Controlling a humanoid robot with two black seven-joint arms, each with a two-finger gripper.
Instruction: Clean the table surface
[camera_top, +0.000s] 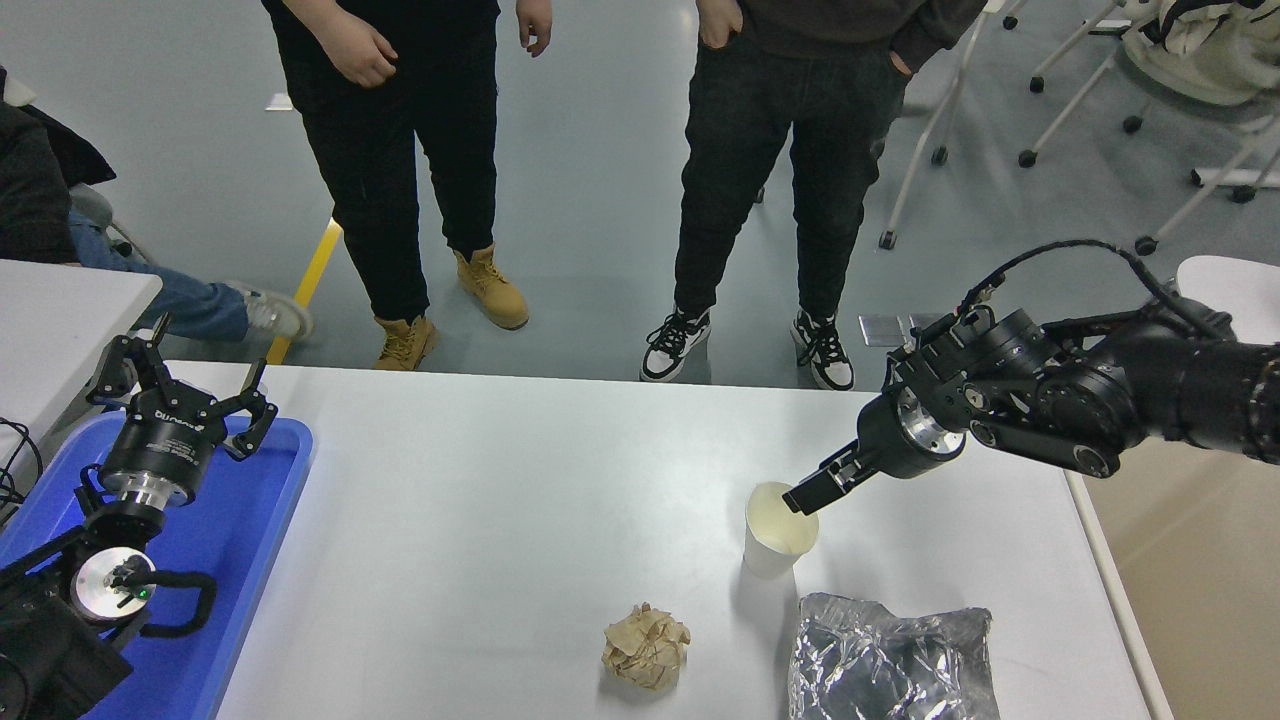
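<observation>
Head view: you are looking down over a wide, glossy white desk (520, 500) that fills the lower middle of the picture. Your right gripper (803, 497) reaches in from the right edge, its tip at the rim of an upright white paper cup (778, 530); you cannot tell how far its fingers are parted, or whether they grip the cup. The cup stands right of the desk's centre. Nearer you, a crumpled ball of brown paper (646, 645) lies on the desk, well apart from the cup. Just right of it, at the near edge, lies a crinkled silver foil bag (890, 660). Your left gripper (180, 385) is parked at the lower left above a blue plastic tray (250, 530), its fingers spread wide and holding nothing. Two people (780, 150) stand beyond the far edge.
</observation>
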